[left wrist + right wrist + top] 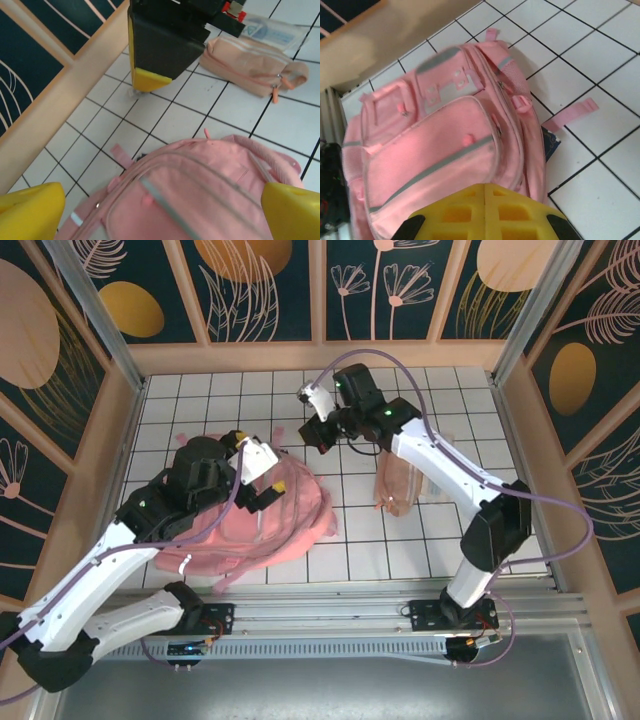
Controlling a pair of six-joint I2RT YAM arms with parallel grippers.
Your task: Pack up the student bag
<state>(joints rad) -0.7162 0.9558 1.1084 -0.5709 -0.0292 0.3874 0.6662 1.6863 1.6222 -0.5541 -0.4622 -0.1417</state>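
Backpack (298, 506) lies shut on the counter (470, 390). Left pincer (160, 215) hangs spread over it; right pincer (485, 210) is pressed together, empty. Next, I think: pull a zip open.

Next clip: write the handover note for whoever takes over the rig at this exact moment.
Left gripper: open, fingers wide apart above the student bag.
Right gripper: shut, holding nothing, above the tiles beside the bag.
Bag lies flat on the tiled table; whether its zips are open is unclear.
Pencil pouch lies on the tiles beside the bag, not in it.
Done: nothing visibly packed.
Left: probably open the bag, load the pouch, close it.
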